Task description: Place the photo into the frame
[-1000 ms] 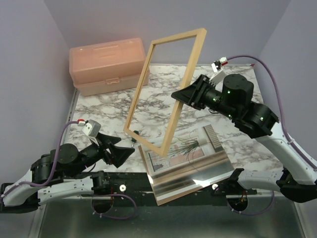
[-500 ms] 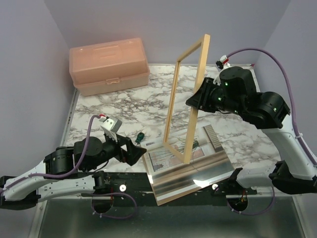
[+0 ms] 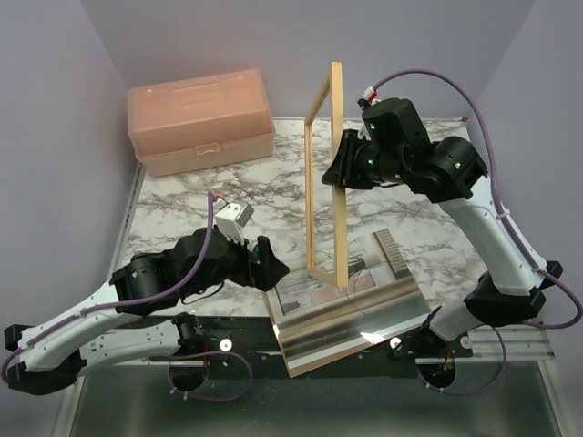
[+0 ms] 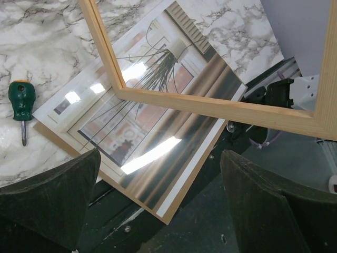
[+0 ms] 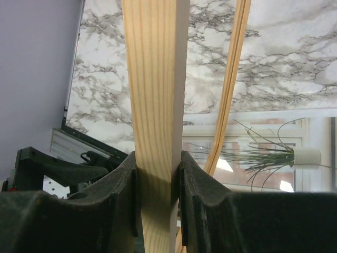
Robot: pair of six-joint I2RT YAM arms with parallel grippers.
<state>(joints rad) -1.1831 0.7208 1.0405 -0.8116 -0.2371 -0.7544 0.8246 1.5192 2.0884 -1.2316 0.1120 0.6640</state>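
My right gripper (image 3: 345, 166) is shut on one long bar of the light-wood frame (image 3: 338, 218), holding it upright and edge-on to the top camera. The frame's lower corner hangs just over the photo (image 3: 364, 266). In the right wrist view the bar (image 5: 155, 79) is clamped between both pads. The photo (image 4: 158, 79), a spiky potted plant at a window, lies flat near the front edge, under a reflective glass sheet and on a brown backing board (image 4: 174, 203). My left gripper (image 3: 270, 269) stands open just left of this stack with nothing between its fingers (image 4: 47, 200).
A peach toolbox (image 3: 200, 118) sits at the back left. A small green-handled screwdriver (image 4: 22, 103) lies on the marble table (image 3: 182, 205) beside the stack's left corner. The backing board (image 3: 314, 360) overhangs the table's front rail.
The right arm has swung the frame from face-on to edge-on. The left arm has pushed forward and right, up to the stack's left corner.
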